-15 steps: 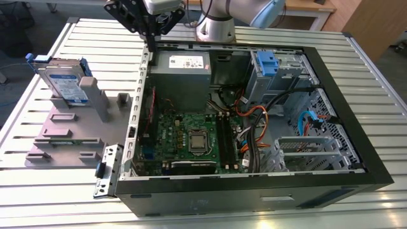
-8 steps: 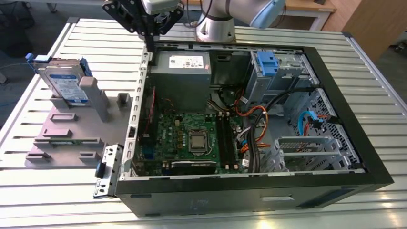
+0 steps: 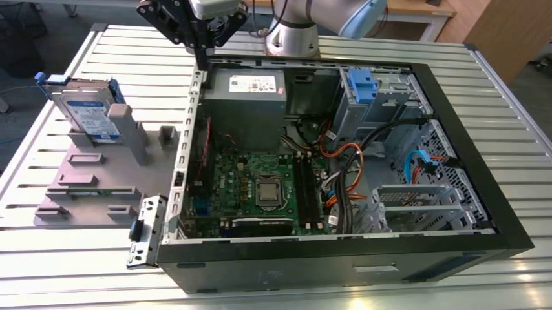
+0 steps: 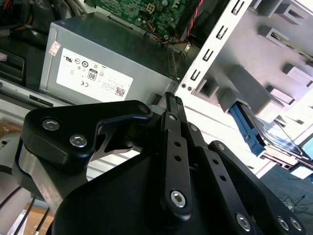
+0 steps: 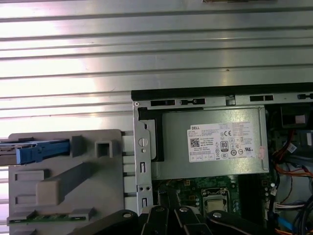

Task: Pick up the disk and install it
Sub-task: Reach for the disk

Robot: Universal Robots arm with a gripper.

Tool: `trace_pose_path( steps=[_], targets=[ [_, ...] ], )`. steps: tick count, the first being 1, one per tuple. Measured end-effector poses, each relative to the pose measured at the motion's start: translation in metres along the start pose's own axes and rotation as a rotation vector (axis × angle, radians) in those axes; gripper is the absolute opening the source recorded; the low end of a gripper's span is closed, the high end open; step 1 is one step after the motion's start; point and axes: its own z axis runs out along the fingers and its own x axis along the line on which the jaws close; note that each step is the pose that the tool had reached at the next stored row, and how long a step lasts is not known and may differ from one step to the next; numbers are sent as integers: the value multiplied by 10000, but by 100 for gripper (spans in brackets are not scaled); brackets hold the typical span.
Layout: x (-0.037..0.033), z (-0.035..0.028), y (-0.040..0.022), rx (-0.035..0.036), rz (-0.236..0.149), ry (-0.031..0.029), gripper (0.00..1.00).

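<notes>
1. Nearest in the exterior view, low in the frame, the open computer case (image 3: pixel 345 258) lies on its side on the slatted metal tabletop (image 3: pixel 52 271). Its side panel is off, so the inside faces up and can be reached from above.
2. At mid-frame inside the case lies the green motherboard (image 3: pixel 258 187), with cables running toward the exterior view's right.
3. At the exterior view's left, outside the case, the disk (image 3: pixel 90 119) stands on edge in a slot of a grey fixture (image 3: pixel 95 187). Held upright like this, its upper edge and blue carrier stand free, which I judge leaves them open to a grasp from above. It has not been picked up. The first wrist view shows it edge-on (image 5: pixel 41 152), and the second wrist view shows it beyond the case wall (image 4: pixel 274 139).
4. Farther back, the grey power supply (image 3: pixel 245 97) fills the case's far-left corner. At the upper right of the frame a metal drive cage (image 3: pixel 379 103) carries a blue latch (image 3: pixel 362 84). By its shape it looks a likely seat for a drive.
5. Farthest, at the top of the frame, the tool (image 3: pixel 203 64) hangs over the case's far-left wall, beside the power supply and well apart from the disk. Its fingers (image 4: pixel 168 105) are drawn together on nothing.
</notes>
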Motion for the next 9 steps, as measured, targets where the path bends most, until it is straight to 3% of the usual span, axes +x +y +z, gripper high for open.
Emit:
trace_pose_path(
  steps=[9],
  targets=[
    [23,-1,-2,1,0,0,11]
  ],
)
